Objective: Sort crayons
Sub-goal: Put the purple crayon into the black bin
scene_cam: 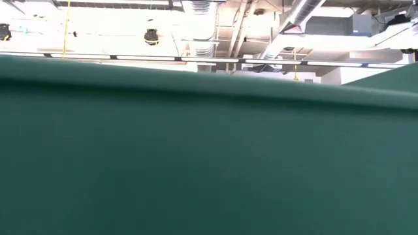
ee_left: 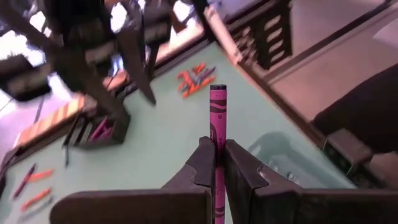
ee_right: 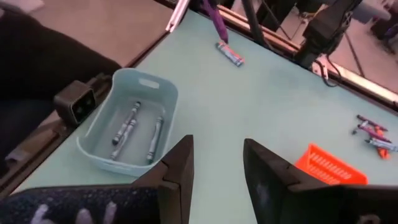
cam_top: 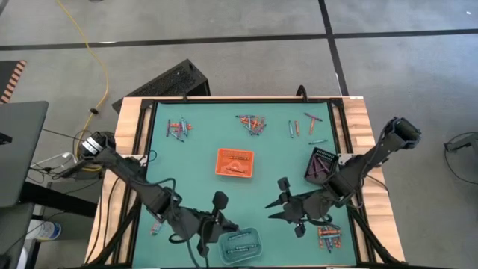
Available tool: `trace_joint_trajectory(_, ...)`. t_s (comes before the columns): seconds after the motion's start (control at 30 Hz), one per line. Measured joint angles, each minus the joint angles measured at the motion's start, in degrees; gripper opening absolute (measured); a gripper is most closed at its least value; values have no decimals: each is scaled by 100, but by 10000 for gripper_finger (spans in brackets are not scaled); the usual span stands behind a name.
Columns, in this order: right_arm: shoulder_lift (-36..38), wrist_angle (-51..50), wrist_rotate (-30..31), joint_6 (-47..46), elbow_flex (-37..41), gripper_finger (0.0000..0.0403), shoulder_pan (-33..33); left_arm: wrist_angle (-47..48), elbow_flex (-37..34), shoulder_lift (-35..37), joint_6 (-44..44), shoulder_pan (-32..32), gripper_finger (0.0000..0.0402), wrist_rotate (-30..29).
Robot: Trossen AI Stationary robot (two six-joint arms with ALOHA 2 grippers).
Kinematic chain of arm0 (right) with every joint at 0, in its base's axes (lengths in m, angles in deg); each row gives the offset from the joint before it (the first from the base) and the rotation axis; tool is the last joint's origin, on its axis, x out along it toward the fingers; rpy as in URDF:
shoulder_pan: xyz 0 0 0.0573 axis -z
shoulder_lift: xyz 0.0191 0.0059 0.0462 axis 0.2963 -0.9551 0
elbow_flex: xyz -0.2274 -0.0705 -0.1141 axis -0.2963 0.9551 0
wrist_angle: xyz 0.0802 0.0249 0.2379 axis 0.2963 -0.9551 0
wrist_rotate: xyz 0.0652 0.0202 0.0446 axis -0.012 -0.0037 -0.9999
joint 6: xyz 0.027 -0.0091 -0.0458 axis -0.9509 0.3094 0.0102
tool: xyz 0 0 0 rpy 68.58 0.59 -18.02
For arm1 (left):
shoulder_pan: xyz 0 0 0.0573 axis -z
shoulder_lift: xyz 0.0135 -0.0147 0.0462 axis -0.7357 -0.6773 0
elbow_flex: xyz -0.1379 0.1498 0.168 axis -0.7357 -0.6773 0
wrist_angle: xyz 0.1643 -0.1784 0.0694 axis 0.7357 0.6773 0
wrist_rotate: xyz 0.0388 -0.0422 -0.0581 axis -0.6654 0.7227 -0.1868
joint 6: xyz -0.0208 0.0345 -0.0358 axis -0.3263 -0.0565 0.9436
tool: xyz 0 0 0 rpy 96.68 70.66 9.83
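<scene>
My left gripper (cam_top: 216, 218) is near the table's front edge, beside a pale blue tray (cam_top: 240, 244), and is shut on a purple-magenta crayon (ee_left: 217, 112). My right gripper (cam_top: 280, 203) is part open and empty over the green mat, right of the tray; its fingers (ee_right: 180, 165) show apart. The tray (ee_right: 127, 121) holds a few blue-grey crayons (ee_right: 124, 127) lying on its floor. An orange tray (cam_top: 235, 163) sits mid-table. A black tray (cam_top: 323, 164) with purple crayons (ee_left: 99, 129) sits at the right. Loose crayon piles (cam_top: 252, 123) lie along the far side. My left gripper pinches the purple-magenta crayon between its two fingers (ee_left: 204, 167). The crayon stands crosswise to the fingers, and its paper-wrapped upper part (ee_left: 217, 140) sticks up well above the fingers. It is lifted clear of the mat. Its lower end sticks out below the fingers.
More crayon piles lie at the far left (cam_top: 178, 128), far right (cam_top: 302, 127) and near right (cam_top: 328, 237). A blue-grey crayon (ee_right: 230, 54) lies alone on the mat. A raised dark frame (cam_top: 340, 127) borders the mat. The low view is filled by a green surface.
</scene>
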Motion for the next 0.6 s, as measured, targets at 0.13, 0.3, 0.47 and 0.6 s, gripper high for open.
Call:
trace_joint_trajectory(0.13,0,839,5,259,330,132,0,-312,0,0,-239,-183,0,387)
trace_joint_trajectory(0.3,2,1870,99,737,655,132,0,-628,-2,0,-462,-423,0,938)
trace_joint_trajectory(0.47,2,2346,108,1163,735,132,4,-899,-4,0,-731,-571,0,1296)
trace_joint_trajectory(0.6,2,2627,-26,1420,735,132,4,-1132,-7,0,-1052,-630,0,1469)
